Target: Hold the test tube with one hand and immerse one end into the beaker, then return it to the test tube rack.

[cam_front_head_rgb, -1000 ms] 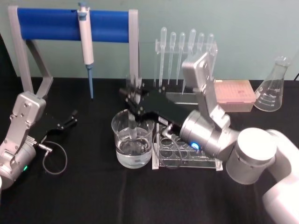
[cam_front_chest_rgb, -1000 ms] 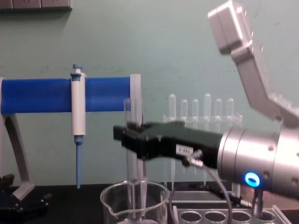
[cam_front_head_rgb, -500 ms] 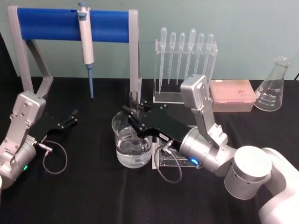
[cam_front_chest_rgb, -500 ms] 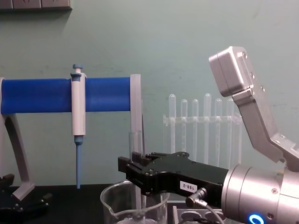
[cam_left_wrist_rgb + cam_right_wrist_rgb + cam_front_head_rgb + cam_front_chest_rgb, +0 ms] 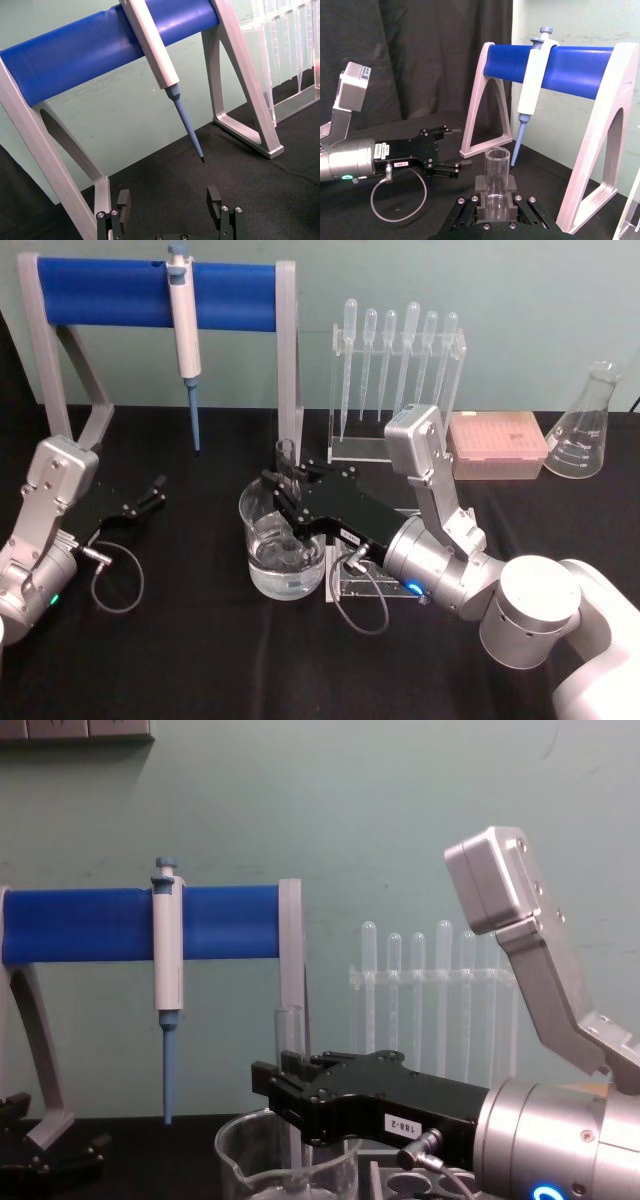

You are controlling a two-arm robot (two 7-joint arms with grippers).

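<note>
Right gripper [image 5: 287, 498] pinches the test tube [image 5: 285, 453] upright within the beaker [image 5: 258, 540], tip probably submerged; rack [image 5: 336, 591] just beside; left gripper [image 5: 155, 492] spread, well apart.

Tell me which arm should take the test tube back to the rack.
Right. The right gripper has its jaws clamped on the test tube, which dips into the beaker, and the rack is right beside it. The left gripper rests open at the table's far left.

The clear test tube [image 5: 286, 458] stands upright in the water-holding beaker [image 5: 260, 572], clamped by the right gripper [image 5: 287, 502].
</note>
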